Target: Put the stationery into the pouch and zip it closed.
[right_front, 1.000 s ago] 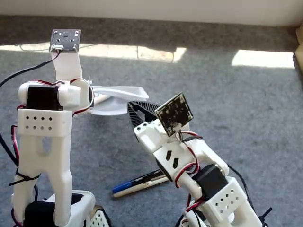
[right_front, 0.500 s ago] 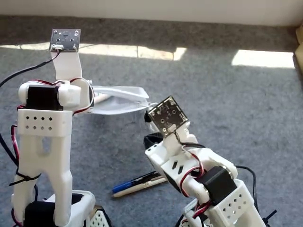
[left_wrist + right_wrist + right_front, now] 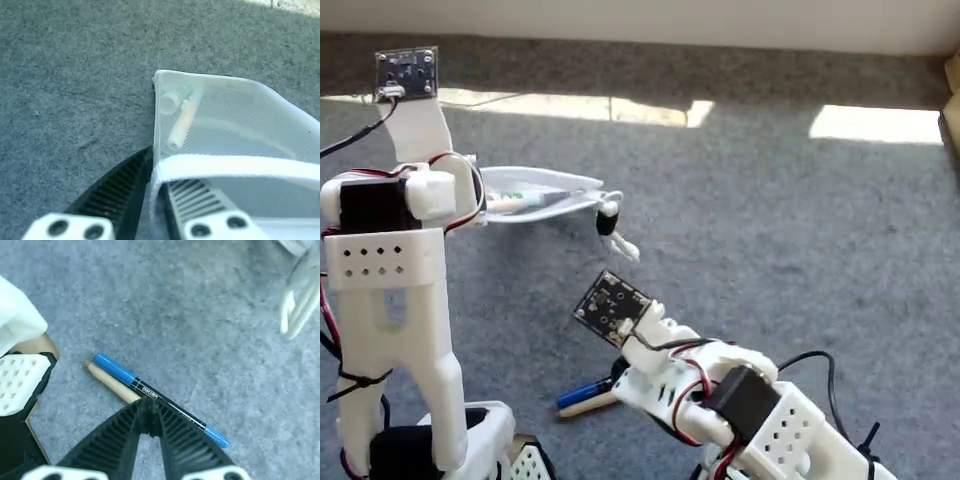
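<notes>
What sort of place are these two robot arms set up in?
Probably an indoor room, likely at floor level: grey short-pile carpet lies under everything, a pale wall base runs along its far edge, and bright patches of sunlight fall across it.

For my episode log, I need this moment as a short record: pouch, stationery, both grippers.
pouch: white mesh, held at one edge by the left gripper
in pouch: two pale stick-like items
out of pouch: blue pen and pencil, side by side on the carpet
left gripper: shut on pouch
right gripper: shut, tips just over the pen
zip: cannot tell
</notes>
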Robot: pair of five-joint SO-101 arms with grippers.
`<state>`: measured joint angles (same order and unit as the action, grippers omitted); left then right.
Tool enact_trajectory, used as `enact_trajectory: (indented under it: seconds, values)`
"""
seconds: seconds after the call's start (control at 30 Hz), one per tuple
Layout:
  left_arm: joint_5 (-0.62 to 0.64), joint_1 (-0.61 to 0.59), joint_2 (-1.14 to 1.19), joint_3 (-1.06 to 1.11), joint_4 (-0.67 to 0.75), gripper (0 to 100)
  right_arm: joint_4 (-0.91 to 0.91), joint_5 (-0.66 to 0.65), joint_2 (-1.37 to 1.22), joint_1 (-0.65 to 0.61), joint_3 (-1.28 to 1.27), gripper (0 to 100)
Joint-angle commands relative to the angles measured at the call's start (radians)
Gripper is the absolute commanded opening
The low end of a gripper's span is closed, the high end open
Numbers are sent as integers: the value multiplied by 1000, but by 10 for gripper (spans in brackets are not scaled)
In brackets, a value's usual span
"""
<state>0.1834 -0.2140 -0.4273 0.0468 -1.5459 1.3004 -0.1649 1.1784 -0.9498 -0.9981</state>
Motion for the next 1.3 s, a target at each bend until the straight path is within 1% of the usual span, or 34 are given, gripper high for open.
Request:
enact_trajectory:
  seconds: [0.0,0.07,0.17,0.27,0.37,0.5,0.67,0.83,1.0,1.17,1.27]
  values:
    - [11,-36,-24,-65,28,17,-73,-12,12,-54,-22,6]
    - [11,-36,-24,-65,28,17,-107,-12,-8,-67,-31,30]
    - [11,-36,-22,-61,26,17,-145,-11,-110,-68,-28,74]
    - [11,-38,-18,-56,20,16,-185,-11,-251,-77,-27,80]
    - [11,-41,-21,-56,20,16,-245,-12,-378,-133,-1,80]
    - [11,-105,-24,-61,20,17,-266,-12,-501,-219,50,88]
    - [11,-145,-22,-56,18,17,-271,-12,-638,-236,124,156]
    - [11,-145,-21,-54,18,17,-271,-12,-720,-237,193,156]
    - [9,-145,-18,-54,18,17,-271,-12,-777,-271,197,156]
    - [9,-145,-18,-54,18,17,-340,-12,-866,-268,197,159]
    - [9,-145,-18,-54,17,17,-344,-14,-926,-268,205,159]
